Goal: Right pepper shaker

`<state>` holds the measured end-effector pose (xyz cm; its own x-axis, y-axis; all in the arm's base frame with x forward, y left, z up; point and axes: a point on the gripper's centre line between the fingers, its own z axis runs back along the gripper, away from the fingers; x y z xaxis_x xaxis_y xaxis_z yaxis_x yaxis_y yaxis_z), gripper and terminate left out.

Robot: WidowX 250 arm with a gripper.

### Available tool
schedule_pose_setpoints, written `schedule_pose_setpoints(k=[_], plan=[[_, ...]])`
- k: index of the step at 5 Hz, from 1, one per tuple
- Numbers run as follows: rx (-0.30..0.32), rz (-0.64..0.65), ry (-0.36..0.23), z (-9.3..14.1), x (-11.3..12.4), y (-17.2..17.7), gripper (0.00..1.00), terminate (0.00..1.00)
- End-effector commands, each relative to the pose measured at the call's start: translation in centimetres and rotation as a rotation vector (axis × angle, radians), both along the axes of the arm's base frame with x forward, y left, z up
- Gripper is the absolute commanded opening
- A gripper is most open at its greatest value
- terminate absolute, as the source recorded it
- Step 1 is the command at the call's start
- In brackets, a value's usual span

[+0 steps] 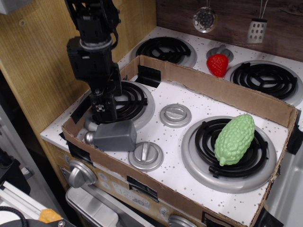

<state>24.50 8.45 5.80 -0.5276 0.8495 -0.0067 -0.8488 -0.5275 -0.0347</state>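
Note:
The pepper shaker [115, 135] is a grey block lying on its side at the front left of the stove top. Its silver ball top [89, 137] points left, toward the cardboard wall. My black gripper [106, 113] hangs just behind and above the shaker, over the front-left burner [130, 101], with its fingers pointing down. The fingertips end close to the shaker's top face, and I cannot tell whether they touch it. The fingers show as one narrow dark column, so their gap is hidden.
A low cardboard wall [213, 85] rings the stove top. Two round silver knobs [175, 115] [146, 156] lie right of the shaker. A green bumpy vegetable [235, 139] rests on the right burner. A red strawberry [218, 65] sits behind the wall. A wooden panel [42, 61] stands at left.

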Motion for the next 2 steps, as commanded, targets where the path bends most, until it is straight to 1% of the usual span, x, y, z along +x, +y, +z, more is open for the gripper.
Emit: schedule_pose_setpoints(k=[1,2], plan=[[-0.007,0.012,-0.058,-1.46,-0.83,-0.02,1.00,0.00],[-0.023,0.027,-0.075,-2.37,-1.67,-0.21,1.00,0.00]])
